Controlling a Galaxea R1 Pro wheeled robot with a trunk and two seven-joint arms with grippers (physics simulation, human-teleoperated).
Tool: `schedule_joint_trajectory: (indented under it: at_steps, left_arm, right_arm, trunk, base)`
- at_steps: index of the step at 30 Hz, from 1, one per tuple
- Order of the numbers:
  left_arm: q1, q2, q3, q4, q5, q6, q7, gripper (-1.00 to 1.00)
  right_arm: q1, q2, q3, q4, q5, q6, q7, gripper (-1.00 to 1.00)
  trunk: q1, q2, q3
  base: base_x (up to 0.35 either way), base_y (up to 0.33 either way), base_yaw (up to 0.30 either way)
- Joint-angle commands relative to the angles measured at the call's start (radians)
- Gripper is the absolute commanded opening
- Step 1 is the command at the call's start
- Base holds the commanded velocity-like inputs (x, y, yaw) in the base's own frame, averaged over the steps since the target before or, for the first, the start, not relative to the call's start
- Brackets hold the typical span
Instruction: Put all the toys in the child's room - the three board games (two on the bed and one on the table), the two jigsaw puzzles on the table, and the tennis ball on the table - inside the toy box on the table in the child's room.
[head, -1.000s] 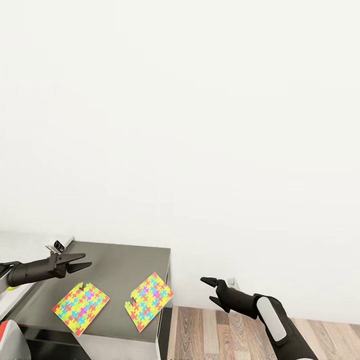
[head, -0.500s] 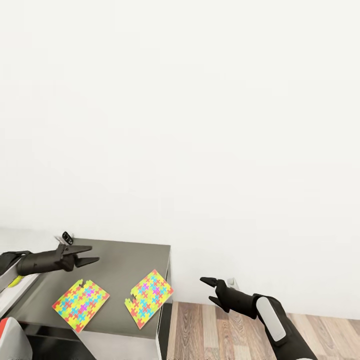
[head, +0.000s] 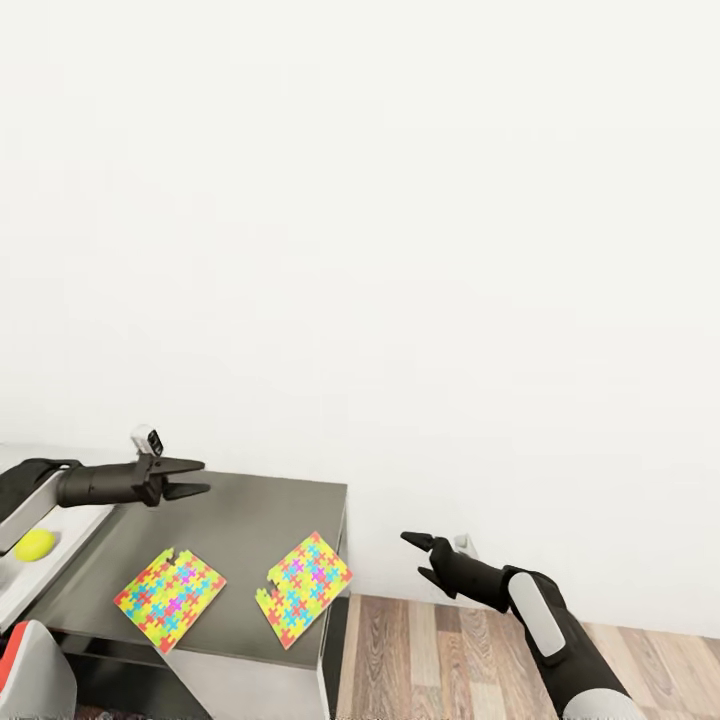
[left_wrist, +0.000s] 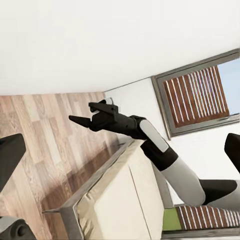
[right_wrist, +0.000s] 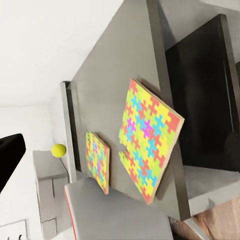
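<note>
Two jigsaw puzzles (head: 170, 598) (head: 305, 589) lie flat on the table's dark grey side unit (head: 250, 515), the right one at its edge. Both jigsaw puzzles (right_wrist: 147, 140) (right_wrist: 97, 160) appear in the right wrist view too. The tennis ball (head: 35, 544) rests on the white table top (head: 15, 590) at the far left, also seen as the tennis ball (right_wrist: 58, 150). My left gripper (head: 195, 478) hovers open and empty above the unit, behind the left puzzle. My right gripper (head: 413, 556) hangs open and empty over the floor, right of the unit. The toy box and board games are out of view.
A blank white wall stands behind the unit. Wooden floor (head: 450, 660) spreads to its right. The left wrist view looks back at my right gripper (left_wrist: 81, 112), the beige bed (left_wrist: 120, 200) and a window with blinds (left_wrist: 195, 95).
My left gripper has risen and moved back toward the wall, staying open. The tennis ball, half hidden by that arm before, now shows whole. The view shifted slightly. The right arm barely moved.
</note>
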Motion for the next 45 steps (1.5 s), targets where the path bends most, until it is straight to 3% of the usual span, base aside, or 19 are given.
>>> schedule_joint_trajectory:
  at_steps: [1, 4, 8, 15, 20, 27, 45]
  left_arm:
    - [-0.009, 0.000, -0.005, 0.001, 0.004, 0.008, -0.003, 1.00]
    - [-0.020, -0.008, -0.004, 0.001, 0.004, 0.007, -0.001, 1.00]
    - [-0.034, -0.036, -0.004, 0.001, 0.003, 0.004, 0.003, 1.00]
    - [-0.038, -0.096, -0.003, 0.001, 0.007, 0.004, 0.120, 1.00]
    - [-0.039, -0.121, -0.002, 0.000, 0.009, 0.004, 0.144, 1.00]
    - [-0.039, -0.125, -0.003, -0.001, 0.009, 0.004, 0.149, 1.00]
    - [-0.038, -0.125, -0.004, -0.001, 0.008, 0.003, 0.149, 1.00]
  right_arm:
    - [-0.006, 0.005, -0.004, 0.001, 0.005, 0.006, 0.001, 1.00]
    - [-0.012, 0.018, 0.004, 0.003, 0.009, 0.004, -0.002, 1.00]
    - [-0.025, 0.028, 0.014, 0.013, 0.012, 0.001, -0.003, 1.00]
    - [-0.046, 0.015, 0.019, 0.083, 0.012, -0.068, -0.002, 1.00]
    - [-0.059, 0.009, 0.021, 0.109, 0.012, -0.087, 0.007, 1.00]
    - [-0.061, -0.028, 0.023, 0.115, 0.012, -0.090, 0.011, 1.00]
    - [-0.060, -0.039, 0.023, 0.116, 0.012, -0.107, 0.015, 1.00]
  trunk:
    - [0.001, -0.002, -0.004]
    - [0.001, -0.002, -0.009]
    - [0.001, -0.002, -0.016]
    - [0.001, -0.002, -0.027]
    - [0.001, -0.002, -0.035]
    - [0.001, -0.002, -0.047]
    - [0.001, -0.002, -0.076]
  base:
    - [0.000, 0.000, 0.092]
    - [0.000, 0.000, 0.092]
    - [0.000, 0.000, 0.092]
    - [0.000, 0.000, 0.090]
    - [0.000, 0.000, 0.086]
    - [0.000, 0.000, 0.083]
    - [0.000, 0.000, 0.083]
